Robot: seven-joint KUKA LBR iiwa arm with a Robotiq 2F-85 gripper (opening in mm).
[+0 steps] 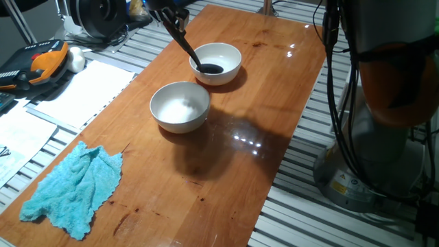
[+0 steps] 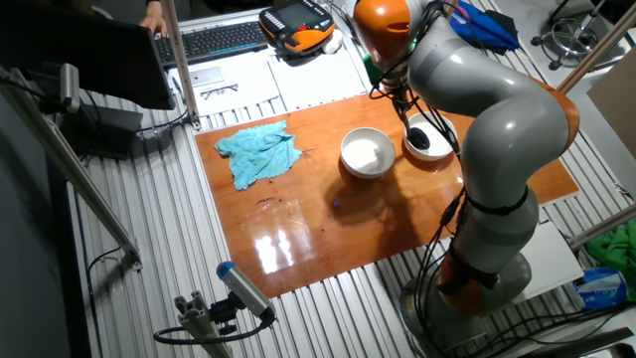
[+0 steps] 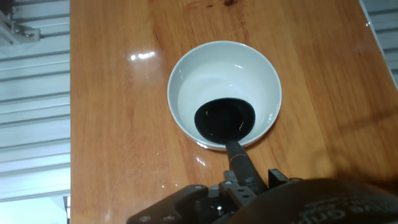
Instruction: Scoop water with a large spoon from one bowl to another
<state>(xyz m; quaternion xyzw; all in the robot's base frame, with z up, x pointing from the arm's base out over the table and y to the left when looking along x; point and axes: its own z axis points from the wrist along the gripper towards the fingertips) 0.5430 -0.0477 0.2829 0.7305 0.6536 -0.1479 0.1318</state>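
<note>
Gripper point(image 3: 249, 186): clenching the thin handle of the large spoon, seen at the bottom edge of the hand view; fingers themselves mostly hidden under the housing.
Large spoon point(image 1: 204, 66): black ladle, head resting inside the far bowl, handle slanting up and away toward the gripper at the top of one fixed view.
Far bowl point(image 3: 186, 74): white, standing upright on the table, holding the ladle head against its near wall.
Water: lying in the far bowl around the ladle head, barely showing against the white; amount not readable.
Near bowl point(image 1: 164, 113): white, standing just beside the far bowl, apart from it; contents not discernible.
Table point(image 1: 226, 165): glossy wood, carrying both bowls.
Cloth point(image 1: 72, 185): turquoise, lying crumpled near the table corner, well apart from the bowls.
</note>
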